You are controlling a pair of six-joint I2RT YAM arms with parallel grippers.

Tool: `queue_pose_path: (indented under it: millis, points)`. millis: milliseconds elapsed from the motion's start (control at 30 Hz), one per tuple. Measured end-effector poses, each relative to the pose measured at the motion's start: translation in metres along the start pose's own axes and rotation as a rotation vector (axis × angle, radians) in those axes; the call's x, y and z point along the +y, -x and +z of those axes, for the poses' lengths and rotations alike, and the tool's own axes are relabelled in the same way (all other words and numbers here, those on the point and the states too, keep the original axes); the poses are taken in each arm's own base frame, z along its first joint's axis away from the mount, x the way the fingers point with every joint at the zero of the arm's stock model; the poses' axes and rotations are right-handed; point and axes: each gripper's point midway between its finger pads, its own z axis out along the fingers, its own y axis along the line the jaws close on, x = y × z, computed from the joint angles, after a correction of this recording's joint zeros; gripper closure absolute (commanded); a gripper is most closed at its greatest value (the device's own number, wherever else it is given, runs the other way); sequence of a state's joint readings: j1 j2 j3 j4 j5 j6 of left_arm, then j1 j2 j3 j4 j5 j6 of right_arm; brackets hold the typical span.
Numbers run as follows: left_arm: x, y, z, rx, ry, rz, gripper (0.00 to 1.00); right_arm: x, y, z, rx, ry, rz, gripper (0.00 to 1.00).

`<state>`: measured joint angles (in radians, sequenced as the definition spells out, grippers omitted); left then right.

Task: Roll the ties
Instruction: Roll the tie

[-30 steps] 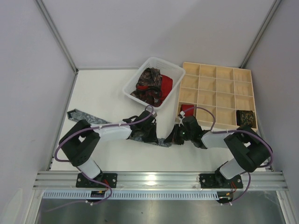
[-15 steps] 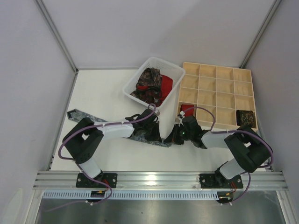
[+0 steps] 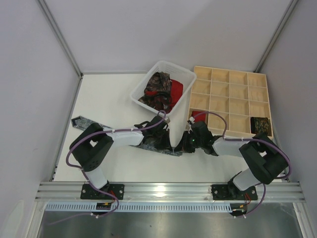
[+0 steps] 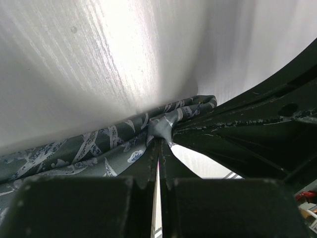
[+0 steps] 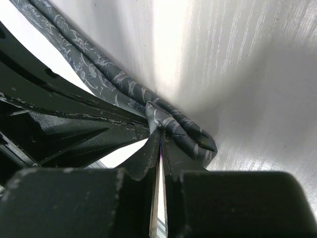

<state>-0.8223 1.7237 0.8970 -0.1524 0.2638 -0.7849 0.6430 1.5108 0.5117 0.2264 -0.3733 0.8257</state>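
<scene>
From above, the left gripper [image 3: 163,141] and the right gripper [image 3: 184,144] meet nose to nose on the table [image 3: 109,99], both low over the near end of the grey tie [image 3: 94,126]; the rest of that tie runs away as a flat strip toward the table's left edge. More ties, one dark paisley and one red, lie heaped in the white basket [image 3: 142,83]; the wooden tray [image 3: 230,72] beside it holds a dark roll [image 3: 261,124] in a right-hand cell and a red roll [image 3: 198,116] in a cell near the right gripper.

In the left wrist view the fingers [image 4: 144,166] are pressed together with only a sliver of light between them; they pinch a bunched knot of grey patterned cloth at their tips. The strip trails off left along the table; the dark body of the other gripper fills the right side.

In the right wrist view the jaws are likewise closed to a hairline on the same tie, gripping where its end doubles back into a small loop; the loop lies on the table just right of the tips.

The step in hand looks like starting the roll on the grey tie, with the first fold made and no tight coil yet; the next move likely calls for turning that pinched end over along the strip, both arms working together and the cloth held taut so the core does not spring loose.
</scene>
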Motion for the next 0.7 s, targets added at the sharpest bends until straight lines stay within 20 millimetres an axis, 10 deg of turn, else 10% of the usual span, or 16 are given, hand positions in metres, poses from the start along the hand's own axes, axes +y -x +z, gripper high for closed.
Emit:
queue_pose_path:
  millis: [700]
  points:
    - [-0.006,0.002,0.007,-0.022,-0.061,0.014,0.99,0.007,0.027,-0.053,-0.091,-0.099,-0.06,0.34]
